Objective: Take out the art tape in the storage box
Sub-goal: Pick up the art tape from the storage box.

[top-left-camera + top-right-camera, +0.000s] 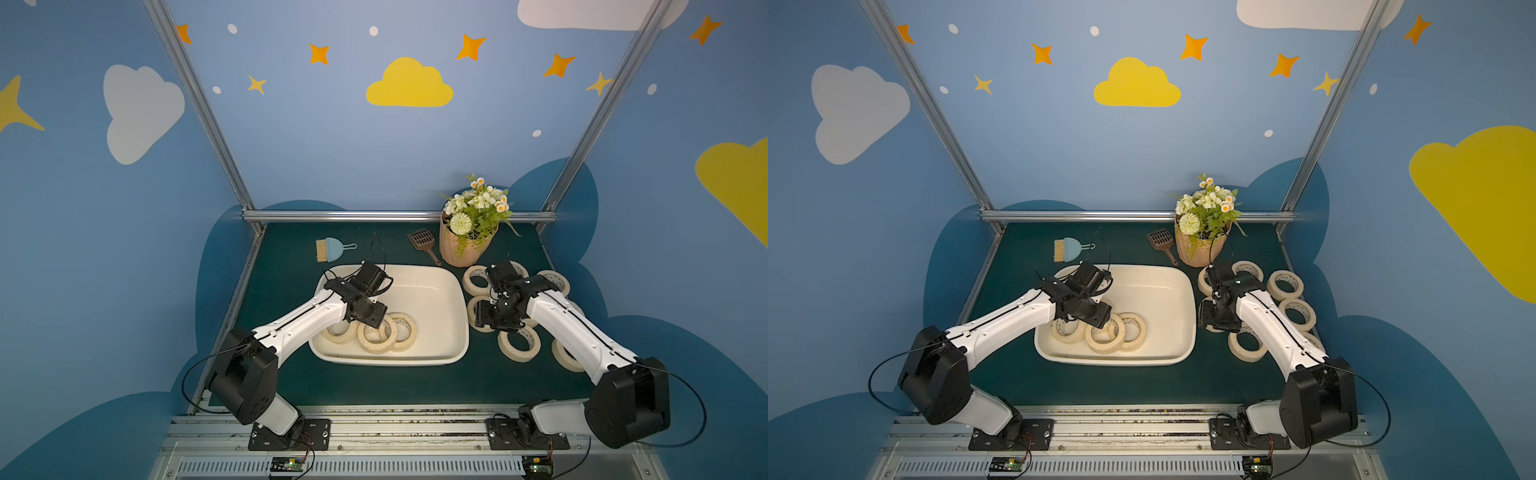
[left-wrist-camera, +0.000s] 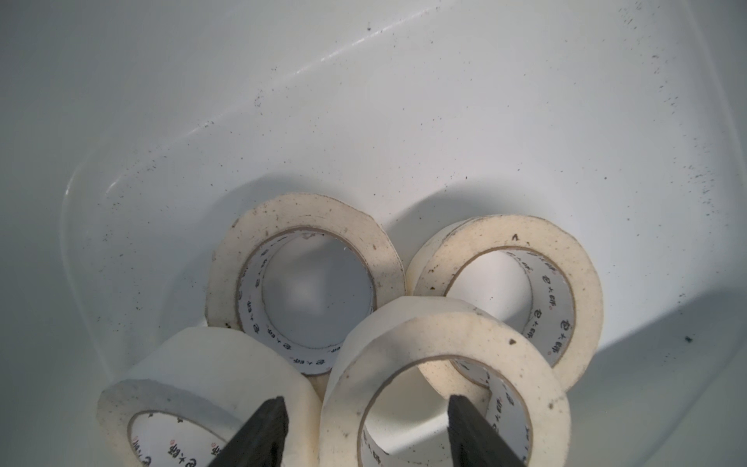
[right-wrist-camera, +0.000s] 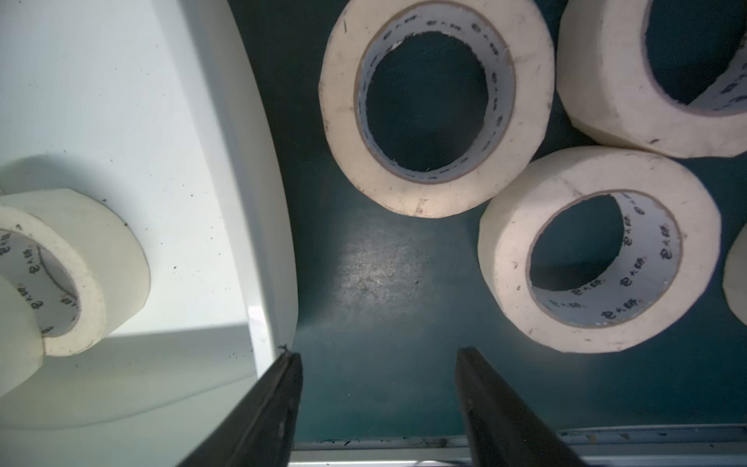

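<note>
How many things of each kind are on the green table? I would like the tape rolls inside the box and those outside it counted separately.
Storage box: 1
Tape rolls inside it: 4
Tape rolls on the mat: 8 in view; the right arm may hide more
Flower pot: 1
Brush with dustpan: 1
Brown scoop: 1
Total: 16

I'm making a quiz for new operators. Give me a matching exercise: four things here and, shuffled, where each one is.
1 left gripper
2 right gripper
3 scoop
4 brush

A beside the flower pot
B open, over bare mat beside the storage box
C alone on the mat beyond the storage box
D open, over the art tape in the storage box

Pairs: 1-D, 2-B, 3-A, 4-C
</note>
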`<state>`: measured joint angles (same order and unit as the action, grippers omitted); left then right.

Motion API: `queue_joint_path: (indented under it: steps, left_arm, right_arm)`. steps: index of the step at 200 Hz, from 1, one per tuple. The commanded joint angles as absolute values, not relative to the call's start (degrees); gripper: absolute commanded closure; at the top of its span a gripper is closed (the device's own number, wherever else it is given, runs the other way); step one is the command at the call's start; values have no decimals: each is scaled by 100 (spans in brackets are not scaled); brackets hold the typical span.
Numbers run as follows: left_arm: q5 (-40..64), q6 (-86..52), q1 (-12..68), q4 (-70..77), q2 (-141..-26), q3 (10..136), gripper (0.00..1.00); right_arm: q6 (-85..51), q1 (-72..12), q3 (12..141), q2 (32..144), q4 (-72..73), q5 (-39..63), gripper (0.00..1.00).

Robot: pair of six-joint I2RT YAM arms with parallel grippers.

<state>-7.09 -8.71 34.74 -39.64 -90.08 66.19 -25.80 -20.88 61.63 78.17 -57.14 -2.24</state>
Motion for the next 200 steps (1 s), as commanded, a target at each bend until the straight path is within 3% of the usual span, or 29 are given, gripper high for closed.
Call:
queue_joint_path:
  steps: [1, 62, 79, 90, 112, 147, 200]
  left_arm:
    - [-644, -594, 3410, -4178, -9208, 6744, 35]
    - [-392, -442, 3323, -3986, -9361, 6636, 33]
    - [-185, -395, 3270, -3775, -9572, 6687, 36]
    - [-116, -348, 3254, -3762, -9769, 6794, 42]
    - [-22, -314, 3259, -3793, -10010, 6923, 65]
    - [-191, -392, 3259, -3900, -9837, 7032, 92]
    - [-110, -718, 3485, -4187, -9452, 7561, 97]
  right_arm:
    - [-2685, -2171, 6347, 7710, -5975, -208, 35]
    - [-2607, -2209, 6507, 7878, -6018, -176, 35]
    - [-2578, -2349, 6610, 7915, -6094, -203, 35]
    - [-2575, -2469, 6700, 7947, -6177, -202, 35]
    - [-2621, -2791, 6920, 7976, -6270, -189, 35]
    - [-2784, -3311, 7365, 8124, -6151, 122, 35]
    - [-3112, -3997, 8066, 8951, -5326, 859, 35]
